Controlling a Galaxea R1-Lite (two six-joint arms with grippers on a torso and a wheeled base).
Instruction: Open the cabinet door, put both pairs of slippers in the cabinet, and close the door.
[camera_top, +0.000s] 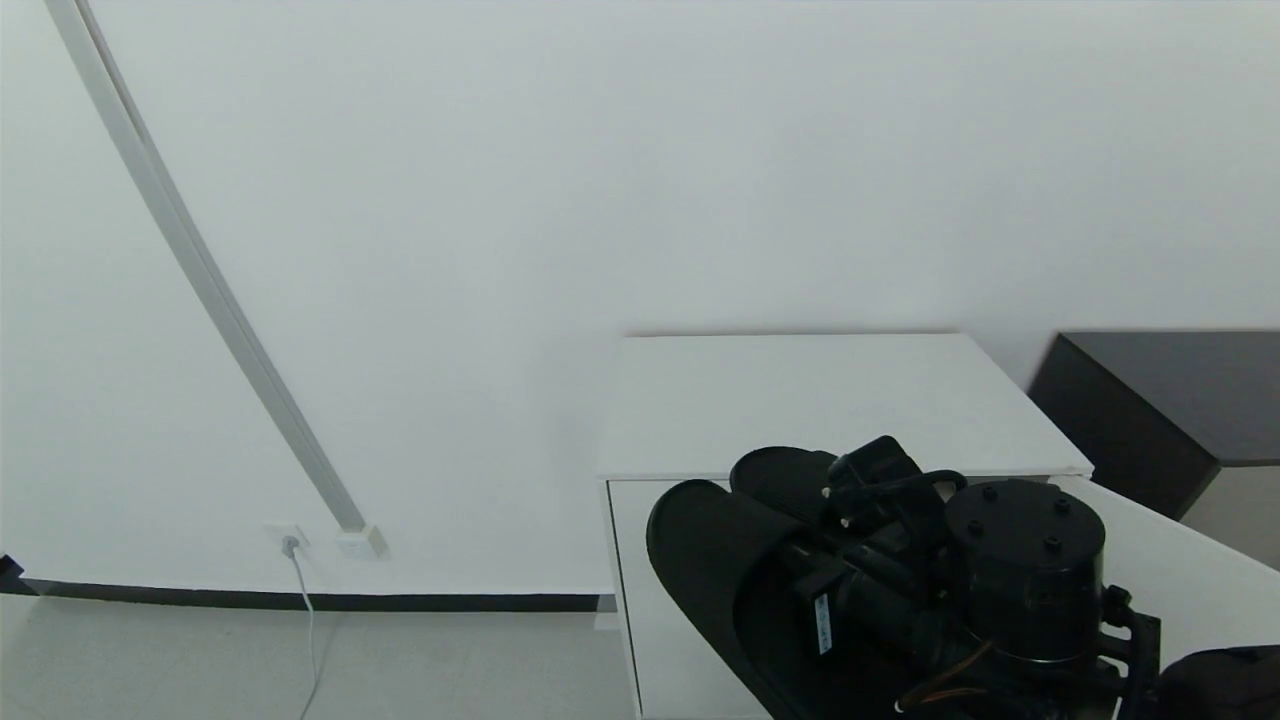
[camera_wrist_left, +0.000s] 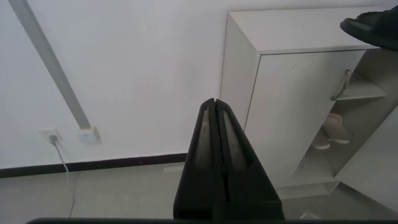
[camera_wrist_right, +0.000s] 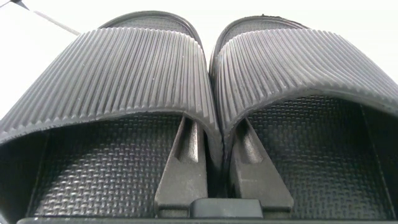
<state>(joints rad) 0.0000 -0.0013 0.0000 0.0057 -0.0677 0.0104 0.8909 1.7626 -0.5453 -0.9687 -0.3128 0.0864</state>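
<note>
Black slippers (camera_top: 715, 560), pair held side by side, level w/ top front edge of cabinet (camera_top: 820, 400). Right pincer (camera_wrist_right: 214, 124): one finger inside each slipper, pinching the adjoining straps together. Left pincer (camera_wrist_left: 214, 106) pressed together, empty, apart from cabinet. Door (camera_top: 1200, 570) open. Beige pair (camera_wrist_left: 329, 132) on shelf inside cabinet. Arm label (camera_top: 822, 620): print too small to read.
</note>
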